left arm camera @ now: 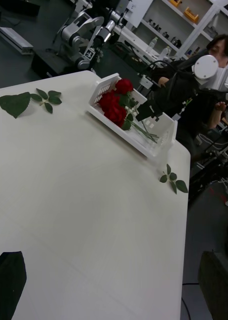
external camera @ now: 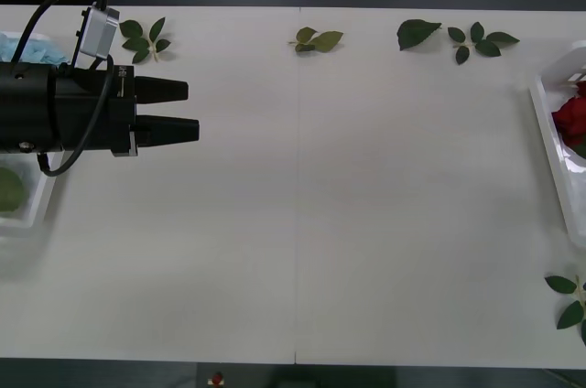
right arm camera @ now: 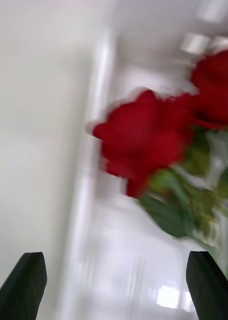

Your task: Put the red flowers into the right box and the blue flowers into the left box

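Left tool (external camera: 192, 111) spread, empty; loose leaf sprigs (external camera: 145, 38) along table (external camera: 302, 223) edge; red flowers (left arm camera: 113, 102) in right box (left arm camera: 159, 131).

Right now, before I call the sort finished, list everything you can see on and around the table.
red flowers: about three, deep red, lying in the right box
right box: one, white, at the table's right edge
left box: one, white, at the table's left edge under the left arm, pale blue and green showing inside
leaf sprigs: five clusters, green, four along the far edge, one at the near right corner
table: one, white
left gripper: black fingers wide apart, holding nothing, above the table's left side
right gripper: black fingers wide apart, over the right box
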